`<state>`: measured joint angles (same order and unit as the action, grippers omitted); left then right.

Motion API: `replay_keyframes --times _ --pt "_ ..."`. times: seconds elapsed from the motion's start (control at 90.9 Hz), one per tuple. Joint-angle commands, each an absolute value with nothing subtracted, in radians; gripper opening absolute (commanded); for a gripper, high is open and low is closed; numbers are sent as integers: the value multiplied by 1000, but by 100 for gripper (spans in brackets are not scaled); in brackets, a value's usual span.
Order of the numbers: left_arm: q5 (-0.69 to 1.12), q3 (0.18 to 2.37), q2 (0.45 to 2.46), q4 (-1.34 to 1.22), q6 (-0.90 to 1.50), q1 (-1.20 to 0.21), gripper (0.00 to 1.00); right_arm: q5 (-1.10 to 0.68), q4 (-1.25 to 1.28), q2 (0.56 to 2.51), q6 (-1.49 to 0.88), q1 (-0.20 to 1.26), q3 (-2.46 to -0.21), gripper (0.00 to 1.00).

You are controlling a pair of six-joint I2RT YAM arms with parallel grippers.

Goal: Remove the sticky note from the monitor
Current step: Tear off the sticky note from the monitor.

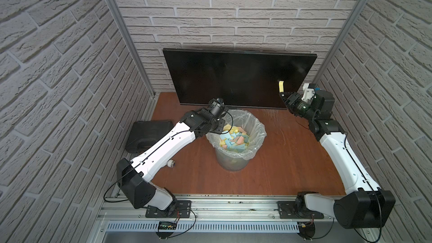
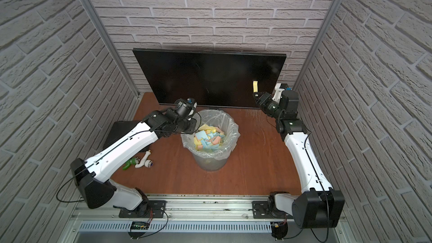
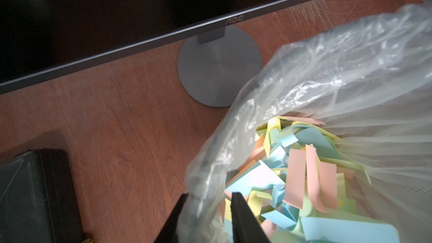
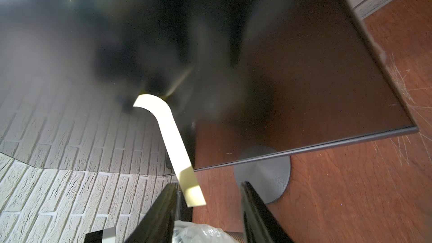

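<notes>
The monitor (image 1: 233, 75) (image 2: 205, 73) stands at the back of the table, its screen dark. A pale yellow sticky note (image 1: 281, 86) (image 2: 255, 86) (image 4: 173, 141) is stuck by its upper end near the screen's lower right and curls away from the glass. My right gripper (image 1: 282, 95) (image 4: 209, 184) is open just below it; the note's free end hangs between the fingers, close to one, unclamped. My left gripper (image 1: 218, 127) (image 3: 210, 194) is shut on the plastic-lined rim of the bin (image 1: 231, 162) (image 3: 327, 66), which holds several coloured notes.
A black plastic case (image 1: 149, 134) (image 2: 121, 132) lies at the table's left, partly under the left arm. Small white and green objects (image 2: 140, 161) sit near the left arm's elbow. The monitor's round grey foot (image 3: 219, 66) stands just behind the bin. Brick-pattern walls close in three sides.
</notes>
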<state>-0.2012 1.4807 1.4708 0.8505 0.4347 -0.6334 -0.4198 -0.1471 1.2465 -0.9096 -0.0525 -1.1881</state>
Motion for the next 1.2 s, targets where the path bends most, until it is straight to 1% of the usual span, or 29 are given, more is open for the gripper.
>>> replay_keyframes --times 0.0,0.264,0.649,0.847,1.067,1.188 --pt "-181 1476 1470 821 443 -637 33 -436 -71 1251 -906 -58 -1222 47" --pt "-182 1474 1466 821 444 -638 33 -436 -46 1268 -917 -58 -1228 43" --pt "-184 1474 1469 820 443 -638 33 -443 -27 1286 -930 -58 -1239 30" --pt "-182 1472 1471 821 443 -637 33 -436 -28 1287 -931 -57 -1245 26" --pt "-184 1480 1474 822 442 -637 33 -439 -28 1289 -934 -58 -1250 16" --pt "-182 1481 1474 823 442 -637 33 -436 -29 1285 -931 -58 -1247 5"
